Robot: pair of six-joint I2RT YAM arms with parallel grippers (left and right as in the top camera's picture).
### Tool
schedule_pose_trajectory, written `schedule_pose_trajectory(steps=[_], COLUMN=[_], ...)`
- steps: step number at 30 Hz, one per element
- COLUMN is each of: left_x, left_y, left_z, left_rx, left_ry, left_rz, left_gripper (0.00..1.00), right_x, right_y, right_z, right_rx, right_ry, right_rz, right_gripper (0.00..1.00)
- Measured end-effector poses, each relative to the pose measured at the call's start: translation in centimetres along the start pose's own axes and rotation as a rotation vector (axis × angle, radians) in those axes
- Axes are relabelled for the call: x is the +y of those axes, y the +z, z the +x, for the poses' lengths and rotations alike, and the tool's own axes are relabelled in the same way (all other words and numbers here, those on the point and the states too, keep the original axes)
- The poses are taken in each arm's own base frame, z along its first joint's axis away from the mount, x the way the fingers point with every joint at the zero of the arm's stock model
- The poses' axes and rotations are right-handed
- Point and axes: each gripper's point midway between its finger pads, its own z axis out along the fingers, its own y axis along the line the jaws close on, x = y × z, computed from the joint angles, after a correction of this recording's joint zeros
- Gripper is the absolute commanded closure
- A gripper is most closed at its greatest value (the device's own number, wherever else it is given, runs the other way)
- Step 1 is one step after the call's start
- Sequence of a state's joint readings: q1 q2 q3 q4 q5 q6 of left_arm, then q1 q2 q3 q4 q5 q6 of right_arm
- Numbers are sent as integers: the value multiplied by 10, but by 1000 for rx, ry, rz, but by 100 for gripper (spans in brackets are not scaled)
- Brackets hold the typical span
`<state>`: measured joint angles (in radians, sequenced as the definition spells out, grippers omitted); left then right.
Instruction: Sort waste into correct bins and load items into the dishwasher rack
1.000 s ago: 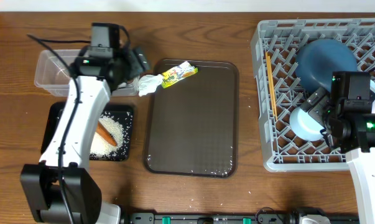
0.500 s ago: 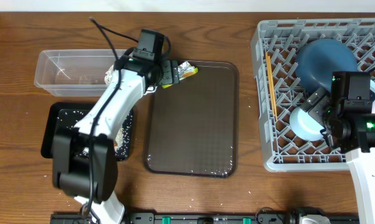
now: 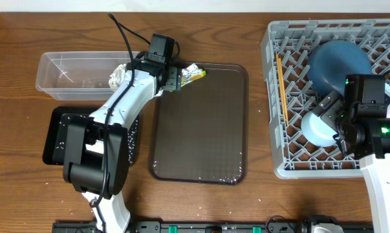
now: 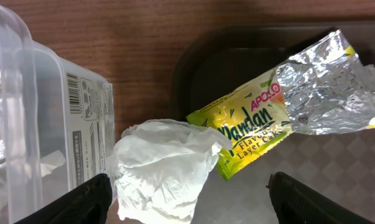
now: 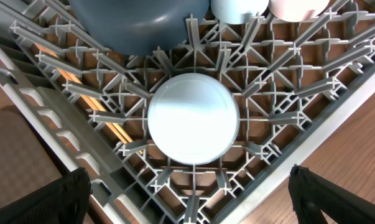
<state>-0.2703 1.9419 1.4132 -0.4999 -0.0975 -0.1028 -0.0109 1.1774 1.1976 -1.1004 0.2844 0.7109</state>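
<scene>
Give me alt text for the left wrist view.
Open left gripper hovers over a crumpled white tissue and a yellow-green snack wrapper at the corner of the brown tray. A clear tub stands at left on the table.

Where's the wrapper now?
Overhead view, left of centre: the wrapper lies across the top-left corner of the brown tray, its yellow end against the tissue beside the tub.

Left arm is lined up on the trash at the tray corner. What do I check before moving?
1. Left claw open: ok.
2. Crumpled tissue within its span: ok.
3. Snack wrapper clear of the tissue: not ok, they touch.
4. Clear tub right beside the tissue: ok.
5. Claw height over the tissue: cannot tell.
6. Right claw open, over the dishwasher rack: ok.
</scene>
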Motion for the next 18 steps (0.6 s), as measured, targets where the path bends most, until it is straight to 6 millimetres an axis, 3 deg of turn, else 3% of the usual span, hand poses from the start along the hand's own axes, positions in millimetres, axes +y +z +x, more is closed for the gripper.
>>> schedule_pose_trajectory(steps=[10,18], left_x=[0,-2], left_y=[21,26], left_z=[19,25], left_rx=[72,94], left_ry=[25,34], left_rz=[-21,-24], left_gripper=[17,21], right_x=[0,0], right_y=[0,0], right_z=[0,0], right_rx=[0,0], right_ry=[0,0], right_rz=[0,0], right_gripper=[1,1])
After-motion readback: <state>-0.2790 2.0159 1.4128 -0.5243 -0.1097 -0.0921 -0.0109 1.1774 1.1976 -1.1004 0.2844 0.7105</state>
